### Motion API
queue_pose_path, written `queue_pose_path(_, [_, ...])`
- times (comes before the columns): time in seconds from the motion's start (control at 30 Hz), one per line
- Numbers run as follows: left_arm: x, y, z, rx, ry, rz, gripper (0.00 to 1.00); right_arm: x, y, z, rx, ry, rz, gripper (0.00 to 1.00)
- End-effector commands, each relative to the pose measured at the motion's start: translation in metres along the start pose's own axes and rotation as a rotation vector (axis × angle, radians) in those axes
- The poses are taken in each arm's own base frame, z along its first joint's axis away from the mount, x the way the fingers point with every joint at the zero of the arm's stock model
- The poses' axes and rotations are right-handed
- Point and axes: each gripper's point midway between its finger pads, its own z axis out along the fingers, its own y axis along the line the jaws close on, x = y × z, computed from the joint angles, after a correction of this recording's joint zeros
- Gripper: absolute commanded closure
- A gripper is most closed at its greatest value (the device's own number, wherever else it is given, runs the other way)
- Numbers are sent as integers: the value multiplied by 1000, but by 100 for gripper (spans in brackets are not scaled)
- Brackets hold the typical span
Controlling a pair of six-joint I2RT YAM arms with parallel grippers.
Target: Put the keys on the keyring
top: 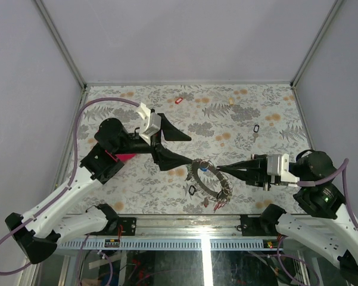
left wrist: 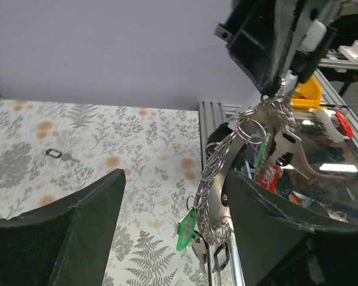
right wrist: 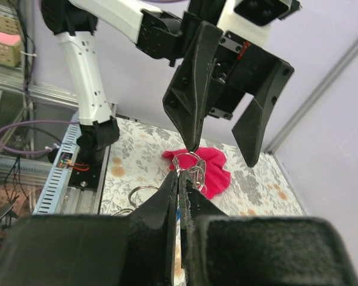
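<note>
Spotted the keyring [top: 220,189] near the front middle of the floral table [top: 137,193], right between the two arms. Looked like a thin grey hoop crammed with little split rings and silver keys [left wrist: 283,146], kinda like a toothed wheel from above. Showed up in the left wrist view as a string of shiny loops dangling down, with a green tag [left wrist: 187,229] low on it and a reddish one tucked further back.

Was pinched at its right edge by the right gripper [top: 221,168], tips squeezed fully together on the wire. Same deal from the right wrist cam: closed tips, a couple of loops poking up right at the pinch.

Saw the left gripper [top: 192,150] spread wide, gripping nothing, lower fingertip right up against the hoop's left edge. Couldn't tell whether actually touching or just beside.

Also noticed loose ones well apart from the hoop: a red-tagged key [top: 179,100] near the far edge, a black-tagged key [top: 255,128] off to the right. Caught a magenta cloth [top: 126,157] peeking out from under the left arm too.
</note>
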Motion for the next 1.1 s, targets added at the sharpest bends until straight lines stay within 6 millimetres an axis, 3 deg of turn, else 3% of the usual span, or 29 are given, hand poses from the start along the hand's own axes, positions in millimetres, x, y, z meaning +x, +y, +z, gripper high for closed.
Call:
queue_pose_path(0.0, [-31, -24, -3, 128, -49, 141, 28, -46, 4, 4, -82, -106, -103, 100])
queue_pose_path(0.4, [-47, -47, 0, 296, -66, 149, 18, -61, 2, 18, -144, -160, -106, 100])
queue_pose_path(0.73, [-39, -53, 6, 333, -50, 112, 16, -62, -10, 30, -136, -172, -133, 100])
queue_pose_path(0.87, [-34, -55, 9, 346, -35, 102, 23, -64, -12, 33, -136, -181, -138, 100])
queue_pose_path(1.07, [-24, -52, 11, 352, 1, 94, 47, -71, -14, 34, -136, -200, -144, 100])
